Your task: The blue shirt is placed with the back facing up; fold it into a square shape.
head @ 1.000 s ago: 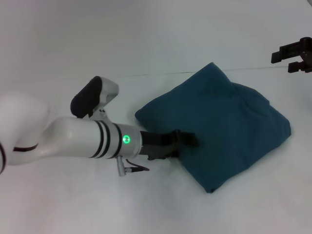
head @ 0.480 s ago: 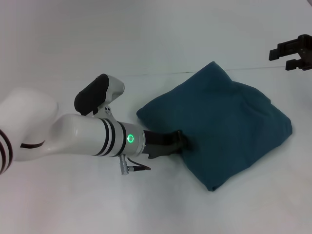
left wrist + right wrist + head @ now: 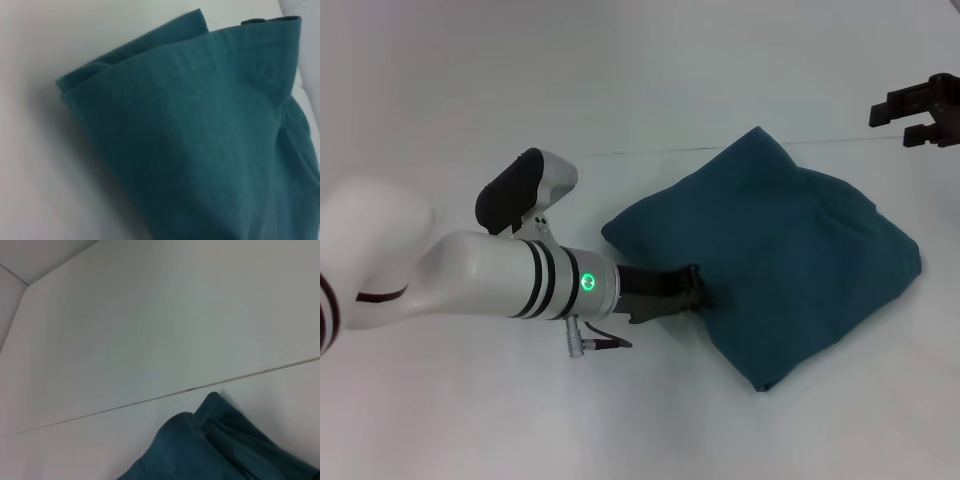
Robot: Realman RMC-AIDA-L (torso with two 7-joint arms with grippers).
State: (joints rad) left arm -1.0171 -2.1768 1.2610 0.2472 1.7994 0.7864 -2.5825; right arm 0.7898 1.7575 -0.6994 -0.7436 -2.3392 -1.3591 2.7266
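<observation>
Left gripper point(image 3: 692, 290) fingers point(image 3: 688, 278) against folded blue shirt point(image 3: 790, 250) edge.

No text, label, brand, number or sign could be read anywhere — not on the blue shirt point(image 3: 770, 255), not on the white table point(image 3: 620, 90), not on the left arm point(image 3: 490, 285) — whose only marks were black bands and a green light.

Hidden and cut-off parts

The left gripper point(image 3: 695, 290) tips disappear against the blue shirt point(image 3: 790, 250); the frame edge cuts the right gripper point(image 3: 920, 110).
</observation>
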